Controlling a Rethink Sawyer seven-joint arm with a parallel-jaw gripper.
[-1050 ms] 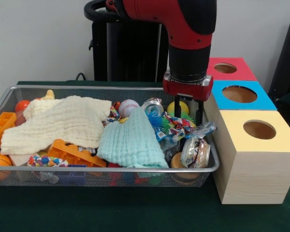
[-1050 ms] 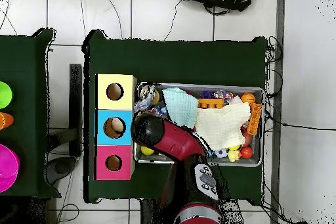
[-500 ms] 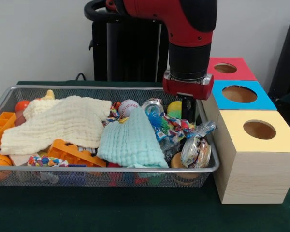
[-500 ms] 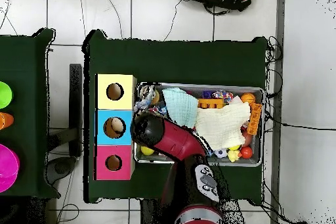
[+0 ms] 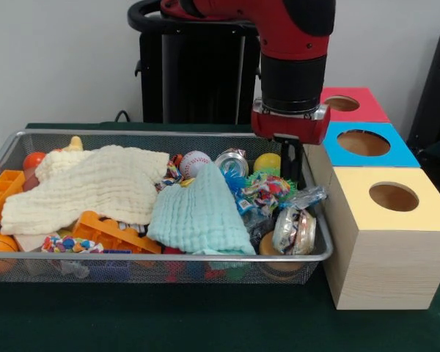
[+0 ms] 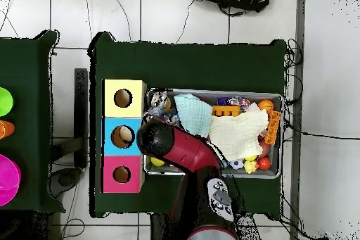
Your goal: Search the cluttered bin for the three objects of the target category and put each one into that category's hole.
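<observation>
3 boxes (image 5: 385, 220) in a row just beside the bin (image 5: 161, 260).

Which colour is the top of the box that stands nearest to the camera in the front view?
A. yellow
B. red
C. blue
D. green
A: in the front view the yellow-topped box stands closest, with the blue-topped box behind it and the red-topped box farthest back.

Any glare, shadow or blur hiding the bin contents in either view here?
Front view: even light, shiny plastic snack wrappers catch small highlights, and the wire mesh bin veils the lowest items. Overhead view: the red and black arm covers part of the bin near the boxes; contents too small to tell apart.
</observation>
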